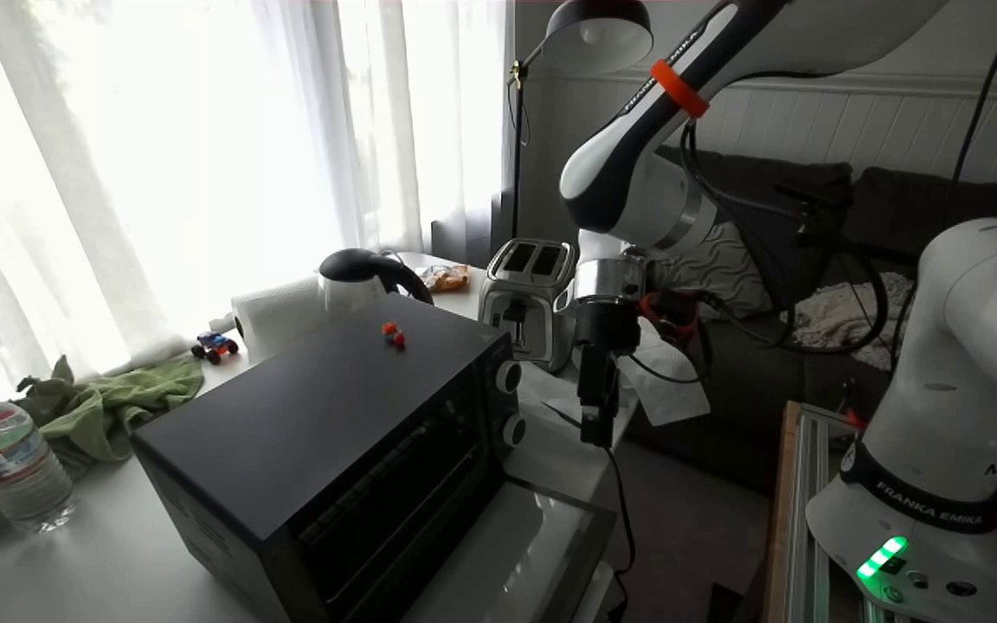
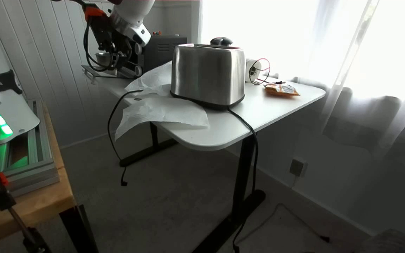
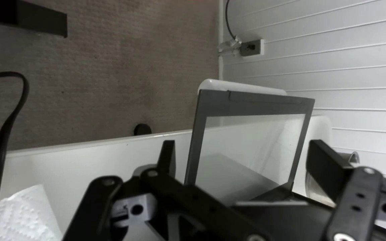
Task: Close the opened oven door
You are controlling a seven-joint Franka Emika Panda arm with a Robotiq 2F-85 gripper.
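The black oven (image 1: 308,415) stands on the white table, and its side shows behind the toaster in an exterior view (image 2: 162,51). The oven door (image 1: 520,554) is folded down open, lying about flat in front of the dark cavity. In the wrist view the door's dark frame and glass (image 3: 256,103) lie beyond the fingers, with a pale bar handle (image 3: 243,87) along its outer edge. My gripper (image 1: 598,424) points down beside the oven's knob side, above the table edge and apart from the door. Its fingers (image 3: 241,150) are spread wide with nothing held.
A silver toaster (image 1: 526,298) stands beyond the oven's knob side, with paper towels (image 2: 164,109) and a black cord near it. A small red-orange toy (image 1: 393,336) sits on the oven top. A bottle (image 1: 9,463) and green cloth (image 1: 131,402) lie behind the oven.
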